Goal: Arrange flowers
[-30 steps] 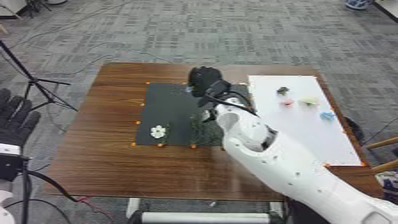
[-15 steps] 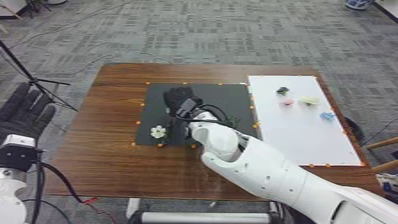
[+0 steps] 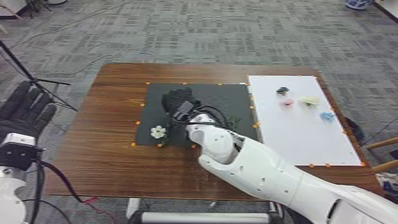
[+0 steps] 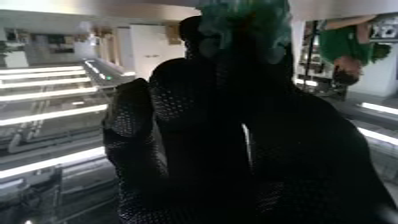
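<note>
Right hand of ours hangs over the black mat, near the middle of the frame in the head view, its arm sloping in from the lower right corner. From this view alone we cannot tell how its fingers close. Our left hand is at the left edge of the frame, its fingers straight and somewhat apart, well away from the mat.

Below the right hand, towards the mat's lower left corner, we see a white flower. Green leaves lie on the mat just beside the right arm. On the white board, at the right of the frame, we find four small blooms: a dark flower highest, a pink flower below it, a pale yellow flower beside the pink one, and a blue flower nearer the board's right edge. Mat and board both lie on the brown worktop, with small orange markers along their edges.

In the right wrist view, our right hand has its fingers and thumb drawn together, pinching a blue-green flower at the tips, petals touching the black glove
</note>
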